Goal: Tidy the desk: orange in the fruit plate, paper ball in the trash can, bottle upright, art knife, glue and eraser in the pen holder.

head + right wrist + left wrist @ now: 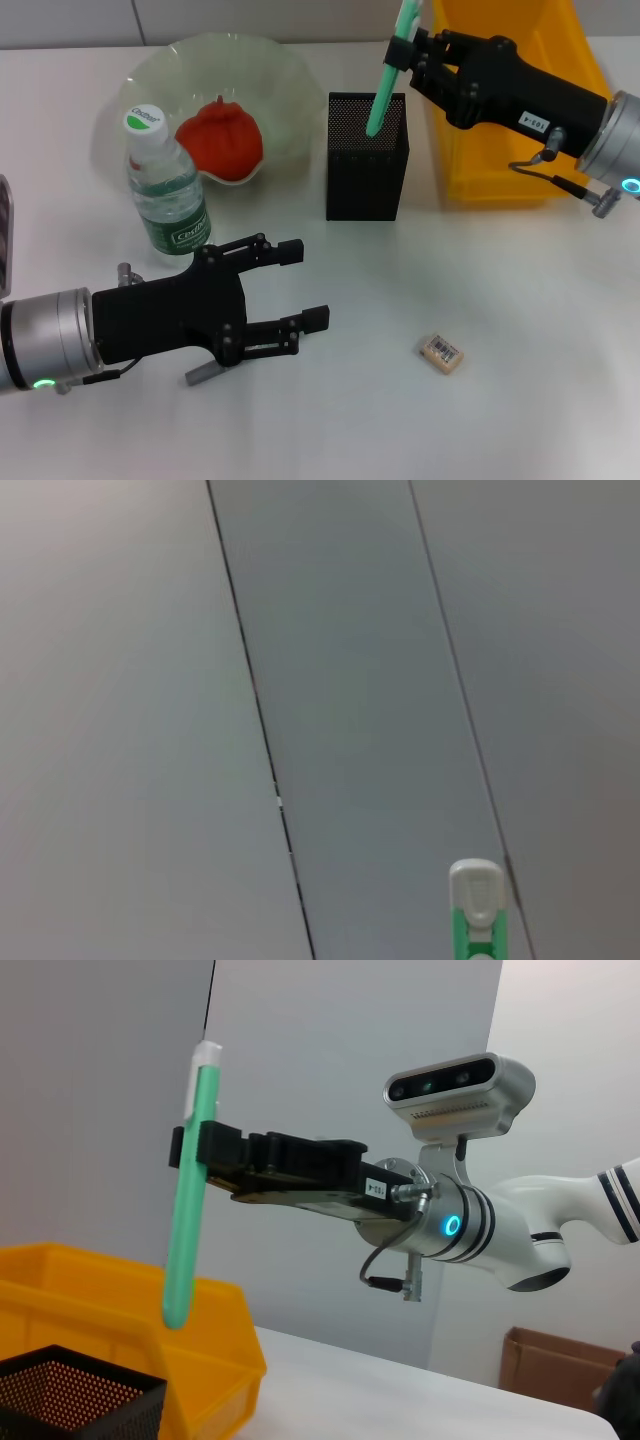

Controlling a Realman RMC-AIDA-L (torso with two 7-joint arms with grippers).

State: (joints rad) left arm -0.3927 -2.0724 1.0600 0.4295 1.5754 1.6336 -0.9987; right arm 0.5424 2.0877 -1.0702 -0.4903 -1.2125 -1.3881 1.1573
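Black mesh marks the landmark: the pen holder (367,157) stands upright near the middle of the white desk (520,400), and everything else can be placed from it.

Farthest to its left and nearer the robot, the left gripper (309,286) hovers low over the desk, its two fingers spread apart with nothing between them. A small grey object (203,373) lies on the desk just under this gripper; it is too hidden to name. Also left of the pen holder stands the bottle (165,187), upright, white cap on top, green label facing forward. Just behind the bottle, and still left of the holder, sits the fruit plate (270,70), with the orange (220,138) resting inside it, on its near side.

Above the pen holder, the right gripper (403,52) is clenched on a long green art knife (388,75) with a white end. The knife hangs nearly upright, slightly tilted; in the left wrist view its lower tip (176,1310) is above the holder's rim (85,1365), apparently not yet inside, though the head view leaves this uncertain.

Right of the pen holder, just beside it, stands the yellow trash can (500,180), partly under the right arm. Nearer the robot and to the holder's right, the eraser (441,353) lies flat on the desk, well apart from both grippers.
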